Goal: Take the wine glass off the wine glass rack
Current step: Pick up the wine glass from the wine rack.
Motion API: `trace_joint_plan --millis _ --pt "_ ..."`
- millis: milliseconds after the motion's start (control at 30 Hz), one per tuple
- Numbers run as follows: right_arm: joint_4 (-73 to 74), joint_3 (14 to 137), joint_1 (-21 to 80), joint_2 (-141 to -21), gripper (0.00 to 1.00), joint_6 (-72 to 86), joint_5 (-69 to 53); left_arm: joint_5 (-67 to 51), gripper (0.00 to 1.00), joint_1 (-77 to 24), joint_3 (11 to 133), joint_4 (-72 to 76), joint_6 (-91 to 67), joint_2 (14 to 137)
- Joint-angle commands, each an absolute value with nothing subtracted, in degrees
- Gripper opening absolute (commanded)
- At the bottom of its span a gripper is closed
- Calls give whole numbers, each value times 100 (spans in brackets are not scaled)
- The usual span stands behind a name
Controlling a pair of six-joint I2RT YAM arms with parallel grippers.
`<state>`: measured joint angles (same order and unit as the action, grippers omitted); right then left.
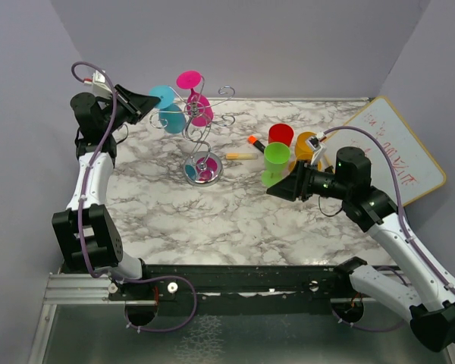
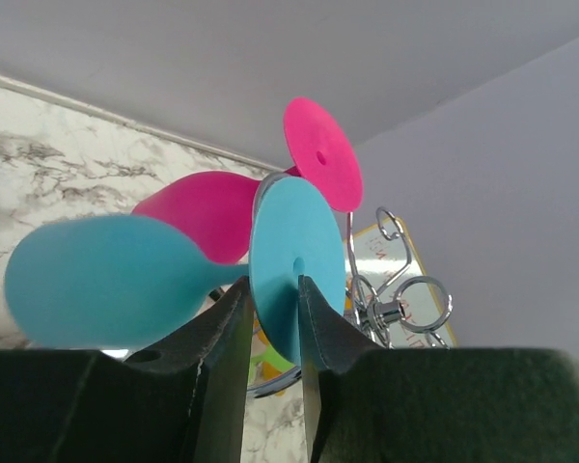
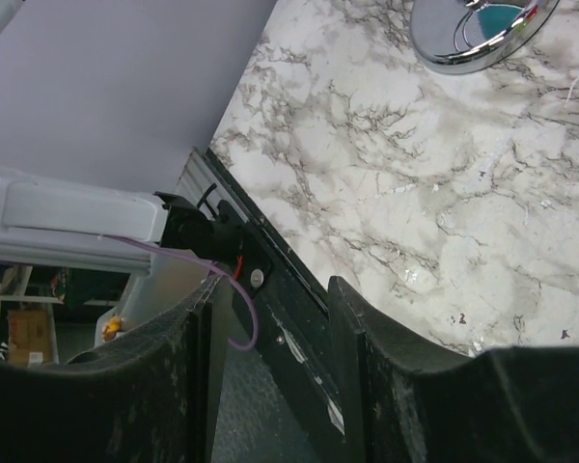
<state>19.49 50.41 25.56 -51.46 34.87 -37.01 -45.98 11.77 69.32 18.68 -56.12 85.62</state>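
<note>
In the left half of the table (image 1: 212, 220), toward 11 o'clock from its middle, the wine glass rack (image 1: 205, 140) stands upright on its mirror base. A cyan wine glass (image 1: 167, 112) and a magenta wine glass (image 1: 195, 102) hang foot-up from its scroll arms. Neither glass is off the rack, so the task appears to be at the grasp stage.

The left pincer (image 2: 272, 289), at 9 o'clock of the rack, has its jaws narrowly parted at the cyan glass's round foot. Whether they pinch it cannot be told. The right pincer (image 3: 270, 289) hangs partly open and empty over bare table, at 4 o'clock of the rack.

What is left is to secure the glass, slide its foot out of the wire arm and carry it clear.

The side wall lies close behind the left arm at 9 o'clock. The magenta glass sits just beside the cyan one at its 3 o'clock. A green cup (image 1: 275, 159) and a red cup (image 1: 280, 135) stand at 3 o'clock of the rack. The open room lies toward 6 o'clock.
</note>
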Motion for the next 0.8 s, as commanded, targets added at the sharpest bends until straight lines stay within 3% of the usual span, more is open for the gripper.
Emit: trace_joint_plan --millis 0,233,567,767 --pt "2057 5123 2593 -5050 50 3579 -3609 -4294 26 1187 7256 995 -4974 8421" --pt "2005 5116 2593 -5067 51 3739 -3480 -4086 26 1201 7828 14 -4497 8395" --pt "2474 5241 2593 -5054 57 3598 -3227 -4090 1 1206 7692 190 -4860 8376" --pt "2571 5134 2597 -4978 59 3680 -3108 -4116 0 1213 7423 689 -5376 8326"
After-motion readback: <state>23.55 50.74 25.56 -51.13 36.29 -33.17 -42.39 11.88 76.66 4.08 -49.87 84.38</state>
